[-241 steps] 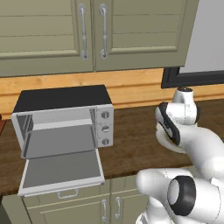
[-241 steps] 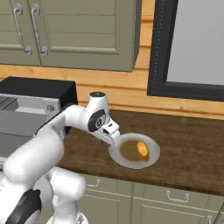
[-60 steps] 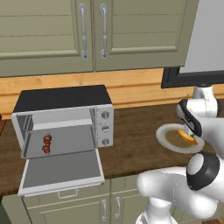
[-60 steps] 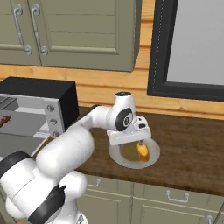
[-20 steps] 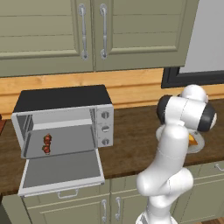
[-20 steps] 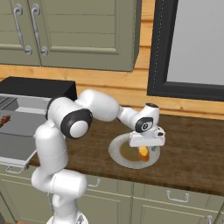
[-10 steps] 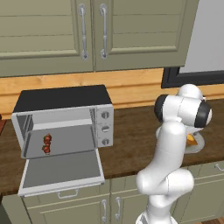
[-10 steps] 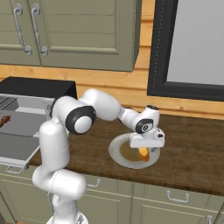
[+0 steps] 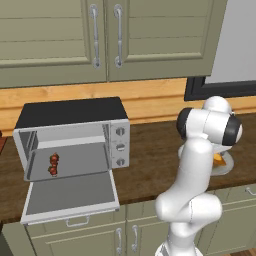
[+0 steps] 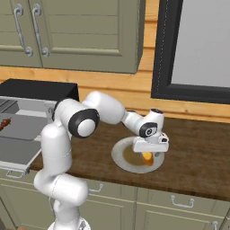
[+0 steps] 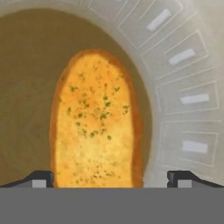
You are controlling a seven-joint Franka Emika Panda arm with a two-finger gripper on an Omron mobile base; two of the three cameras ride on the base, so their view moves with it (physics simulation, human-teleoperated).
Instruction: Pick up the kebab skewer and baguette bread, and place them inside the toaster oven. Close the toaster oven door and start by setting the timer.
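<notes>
Hand view, fingers point(image 11: 41, 178) spread wide, straddling baguette bread point(image 11: 96, 120) (unheld) near plate point(image 11: 183, 83) rim.

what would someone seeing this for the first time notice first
Probably the white arm bent low over the grey plate at the counter's front edge, its open end effector straddling the baguette bread. Next, the toaster oven on the left, its door dropped open and the kebab skewer inside.
</notes>
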